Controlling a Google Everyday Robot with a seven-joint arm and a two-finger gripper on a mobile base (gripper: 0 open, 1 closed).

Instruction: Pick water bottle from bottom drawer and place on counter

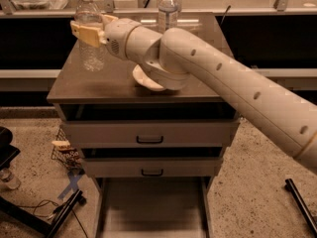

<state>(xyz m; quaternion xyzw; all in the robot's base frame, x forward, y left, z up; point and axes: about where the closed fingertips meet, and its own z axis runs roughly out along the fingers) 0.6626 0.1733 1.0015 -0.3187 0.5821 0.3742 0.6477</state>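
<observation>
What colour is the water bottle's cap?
White, in the camera view; the claw holds the water bottle at the counter.
</observation>
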